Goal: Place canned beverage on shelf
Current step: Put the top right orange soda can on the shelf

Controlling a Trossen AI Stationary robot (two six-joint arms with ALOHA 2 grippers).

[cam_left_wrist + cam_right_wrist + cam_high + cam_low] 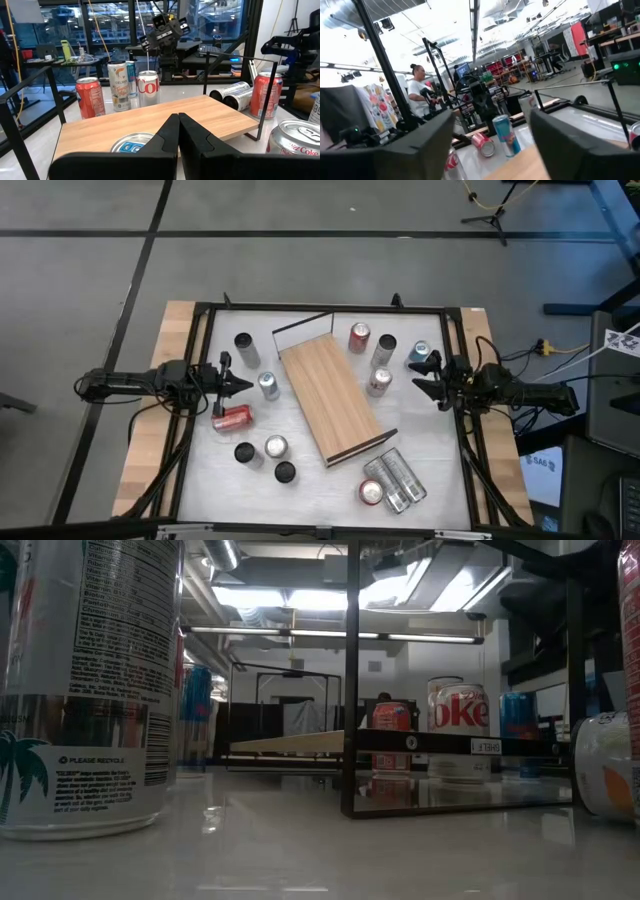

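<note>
Right claw (417,380), fingers apart and empty, waits beside my light-brown wooden shelf (332,398) lying diagonally mid-counter (300,470) among scattered cans, left claw (243,385) pinched together, workshop beyond.

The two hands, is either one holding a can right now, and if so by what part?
Neither holds anything. The left hand is shut and empty beside the shelf; the right hand is open, with nothing between its fingers.
</note>
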